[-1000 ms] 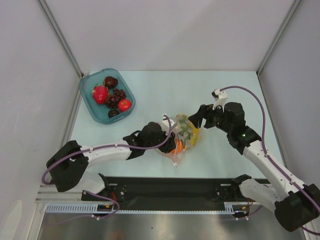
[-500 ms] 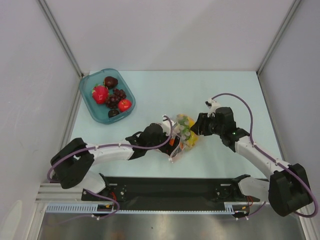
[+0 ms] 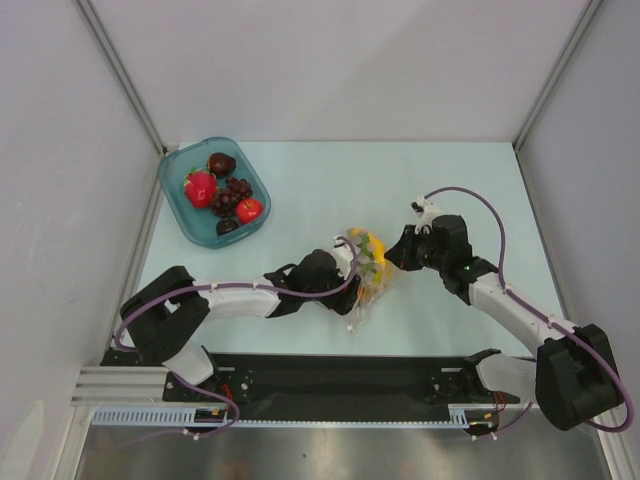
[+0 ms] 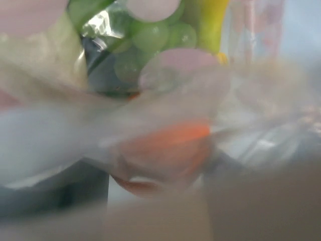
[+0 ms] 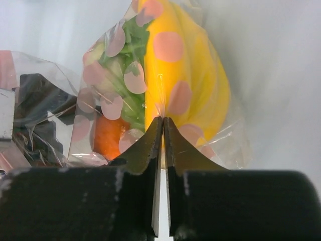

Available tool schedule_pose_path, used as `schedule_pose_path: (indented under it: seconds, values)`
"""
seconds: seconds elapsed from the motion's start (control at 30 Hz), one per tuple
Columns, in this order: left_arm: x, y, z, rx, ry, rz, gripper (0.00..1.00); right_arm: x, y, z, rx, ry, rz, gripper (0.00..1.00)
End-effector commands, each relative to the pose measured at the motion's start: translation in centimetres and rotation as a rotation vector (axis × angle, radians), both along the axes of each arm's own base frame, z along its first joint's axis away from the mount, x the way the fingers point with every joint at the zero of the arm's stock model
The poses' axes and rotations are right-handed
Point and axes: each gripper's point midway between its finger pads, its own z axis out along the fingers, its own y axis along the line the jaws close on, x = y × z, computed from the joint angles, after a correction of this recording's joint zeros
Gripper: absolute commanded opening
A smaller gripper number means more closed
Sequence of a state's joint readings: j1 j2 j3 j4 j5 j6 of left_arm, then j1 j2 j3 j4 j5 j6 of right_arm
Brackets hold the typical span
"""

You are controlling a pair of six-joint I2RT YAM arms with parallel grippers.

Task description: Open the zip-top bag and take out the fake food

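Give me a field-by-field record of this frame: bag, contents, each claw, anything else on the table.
bag: zip-top bag, clear with pink dots, between the two claws
contents: fake food inside the bag; yellow, green and orange pieces show
right claw: shut, pinching the bag's film
left claw: against the bag; grip unclear, wrist view blurred
tray: teal, far left, holds toy fruit, red and dark
status: food not yet removed

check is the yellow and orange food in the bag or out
Inside: the yellow piece and orange piece sit behind the pink-dotted film of the zip-top bag.
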State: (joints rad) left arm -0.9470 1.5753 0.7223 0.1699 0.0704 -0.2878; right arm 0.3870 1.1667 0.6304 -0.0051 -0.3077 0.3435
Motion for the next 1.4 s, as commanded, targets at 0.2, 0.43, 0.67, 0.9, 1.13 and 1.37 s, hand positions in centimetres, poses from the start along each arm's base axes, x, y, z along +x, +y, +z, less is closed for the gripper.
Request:
schedule_pose_path:
  seconds: [0.2,0.43,0.67,0.9,1.13,1.37]
  values:
    - [0.4,-0.1,3.9,-0.046,-0.074,0.006,0.01,0.3,-2.8,-1.2,-0.053,0.036,-0.080,0.00]
    - [0.4,0.4,7.7,-0.106,-0.119,0.022,0.01,1.0,-5.2,-1.1,-0.067,0.032,-0.152,0.00]
    - [-0.6,1.6,10.3,-0.159,-0.129,0.020,0.01,1.6,-6.6,-0.8,-0.077,0.022,-0.192,0.00]
    - [-1.1,3.1,15.2,-0.284,-0.189,0.039,0.02,1.6,-7.1,-1.2,-0.086,0.029,-0.204,0.00]
    - [-0.8,5.4,16.4,-0.273,-0.208,0.081,0.00,1.6,-7.4,-1.1,-0.087,0.025,-0.211,0.00]
    - [1.2,10.7,15.8,-0.205,-0.189,0.239,0.00,1.7,-7.7,-1.0,-0.083,0.024,-0.216,0.00]
